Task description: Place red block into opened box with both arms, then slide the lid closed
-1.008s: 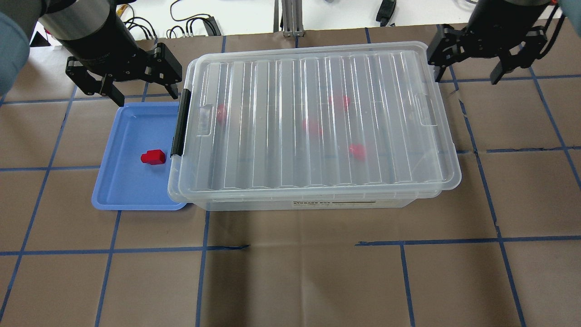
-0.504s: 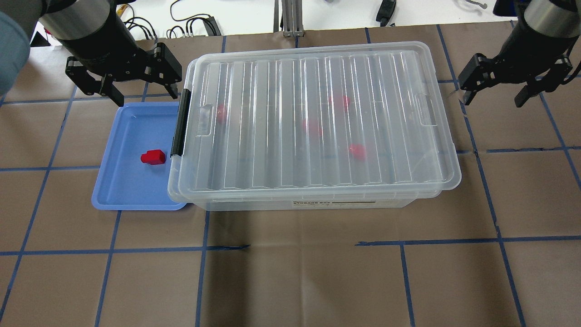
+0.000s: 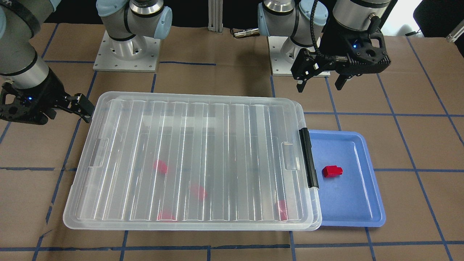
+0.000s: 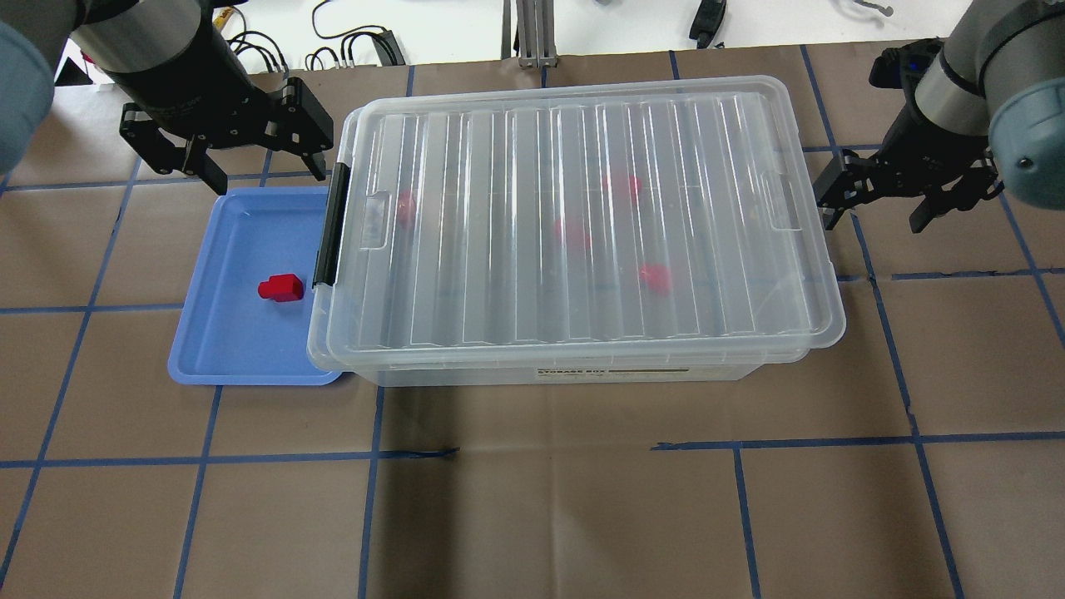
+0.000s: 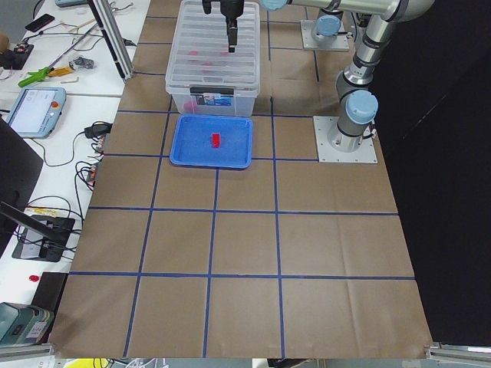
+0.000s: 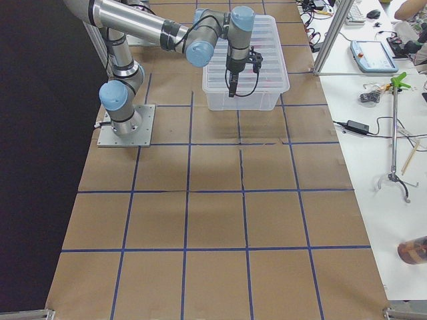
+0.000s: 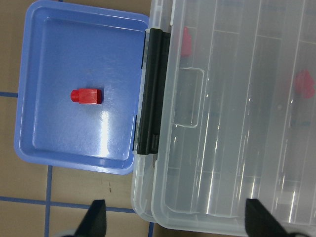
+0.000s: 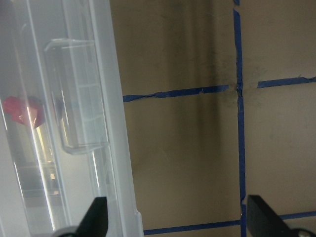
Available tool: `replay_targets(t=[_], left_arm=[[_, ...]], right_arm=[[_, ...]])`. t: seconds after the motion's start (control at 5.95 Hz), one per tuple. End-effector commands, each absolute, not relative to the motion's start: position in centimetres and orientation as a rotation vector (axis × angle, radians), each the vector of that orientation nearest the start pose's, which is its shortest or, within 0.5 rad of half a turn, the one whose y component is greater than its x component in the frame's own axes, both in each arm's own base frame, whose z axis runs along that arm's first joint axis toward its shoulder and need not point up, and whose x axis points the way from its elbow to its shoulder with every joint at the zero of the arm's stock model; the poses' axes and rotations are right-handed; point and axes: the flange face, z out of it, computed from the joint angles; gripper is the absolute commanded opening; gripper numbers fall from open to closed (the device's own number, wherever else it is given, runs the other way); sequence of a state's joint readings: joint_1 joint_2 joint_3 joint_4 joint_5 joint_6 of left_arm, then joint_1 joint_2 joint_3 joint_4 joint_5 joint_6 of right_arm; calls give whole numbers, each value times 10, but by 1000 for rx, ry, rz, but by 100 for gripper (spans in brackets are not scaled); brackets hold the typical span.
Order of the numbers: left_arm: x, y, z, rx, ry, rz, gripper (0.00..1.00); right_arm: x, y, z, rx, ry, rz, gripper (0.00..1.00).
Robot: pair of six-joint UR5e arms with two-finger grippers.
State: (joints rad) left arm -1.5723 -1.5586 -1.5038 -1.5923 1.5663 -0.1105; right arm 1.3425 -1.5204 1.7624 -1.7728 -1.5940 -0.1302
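Overhead exterior: right hand (image 4: 870, 213) spread, just beside lid (image 4: 582, 150) short edge.

Left gripper (image 4: 268, 177) pointed straight down, jaws spread wide, empty. Right gripper (image 4: 873, 221) also pointed down, jaws spread wide, empty; both arms reached forward.

We get overhead cam looking forward-down from rear; front cam opposite, steep. Both share box (image 4: 466, 375) and blue tray (image 4: 237, 241). Side cams far off at table (image 5: 253, 253) ends, looking along it. Wrist cams close, straight down: left over latch (image 7: 152, 91) end, right over opposite short edge.
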Motion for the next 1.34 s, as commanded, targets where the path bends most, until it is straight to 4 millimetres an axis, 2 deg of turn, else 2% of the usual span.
replay_targets(t=[0.0,0.34,0.67,0.84,1.18], left_arm=[[-134,-491,525,-171,3142,-91,98],[-135,-491,524,-171,3143,-86,98],[-135,-491,524,-171,3143,-86,98],[-135,-492,523,-171,3143,-84,98],[-134,-493,523,-183,3141,-84,98]], right_arm=[[13,-524,367,144,3148,106,100],[19,-524,358,135,3102,82,100],[17,-529,351,111,3120,38,100],[14,-536,346,20,3129,8,100],[9,-537,349,-38,3157,-4,100]])
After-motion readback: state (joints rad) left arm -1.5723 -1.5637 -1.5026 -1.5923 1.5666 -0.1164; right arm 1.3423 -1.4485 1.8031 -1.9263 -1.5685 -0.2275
